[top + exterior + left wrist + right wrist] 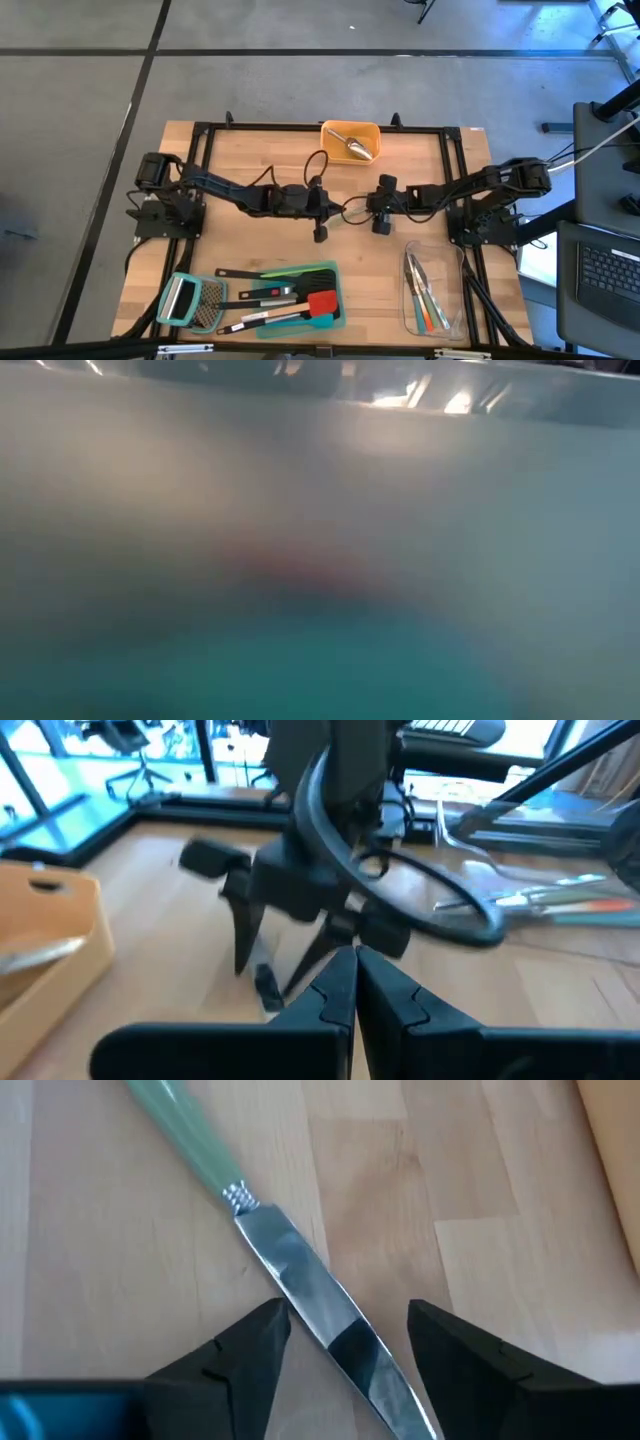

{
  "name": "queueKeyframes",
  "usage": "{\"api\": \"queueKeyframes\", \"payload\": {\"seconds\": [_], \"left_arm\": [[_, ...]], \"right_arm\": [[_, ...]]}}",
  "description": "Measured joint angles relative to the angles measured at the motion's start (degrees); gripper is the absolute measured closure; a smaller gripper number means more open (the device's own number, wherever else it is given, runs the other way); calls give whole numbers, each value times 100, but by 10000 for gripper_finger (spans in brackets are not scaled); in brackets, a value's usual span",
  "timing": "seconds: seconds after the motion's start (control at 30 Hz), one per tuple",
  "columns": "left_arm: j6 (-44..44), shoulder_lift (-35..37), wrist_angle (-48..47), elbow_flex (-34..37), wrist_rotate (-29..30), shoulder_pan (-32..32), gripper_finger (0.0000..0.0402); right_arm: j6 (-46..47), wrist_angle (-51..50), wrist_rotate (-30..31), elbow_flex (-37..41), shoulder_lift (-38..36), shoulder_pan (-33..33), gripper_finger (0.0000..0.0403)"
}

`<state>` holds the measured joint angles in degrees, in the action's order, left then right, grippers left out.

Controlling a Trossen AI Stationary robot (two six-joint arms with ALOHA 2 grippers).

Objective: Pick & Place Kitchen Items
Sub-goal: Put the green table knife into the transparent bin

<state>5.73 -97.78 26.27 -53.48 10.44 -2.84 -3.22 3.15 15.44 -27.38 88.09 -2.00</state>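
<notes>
A table knife (300, 1295) with a pale green handle (185, 1135) lies flat on the wooden table. My right gripper (345, 1315) stands open over its blade, pointing steeply down with a finger on each side. In the high view it is at mid-table (380, 222). My left gripper (355, 960) is shut and empty. It hangs above mid-table (320, 232), facing the right gripper (275, 970). A silver scoop (355, 147) lies in the orange container (372, 130).
A teal tray (330, 272) at the near edge holds black and red turners (320, 303), with a box grater (190, 302) to its left. A clear container (455, 320) at the near right holds cutlery (425, 295). A blurred teal surface (320, 610) fills the low view.
</notes>
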Motion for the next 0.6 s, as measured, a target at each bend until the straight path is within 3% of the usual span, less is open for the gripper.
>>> {"api": "queueKeyframes", "payload": {"seconds": [0.2, 0.6], "left_arm": [[-288, 0, 283, -28, -256, 66, 398], [-305, -4, 232, -28, -460, 150, 400]], "right_arm": [[-42, 178, -252, 13, 37, -193, 186], [-496, 332, -817, 28, 90, -496, 238]]}}
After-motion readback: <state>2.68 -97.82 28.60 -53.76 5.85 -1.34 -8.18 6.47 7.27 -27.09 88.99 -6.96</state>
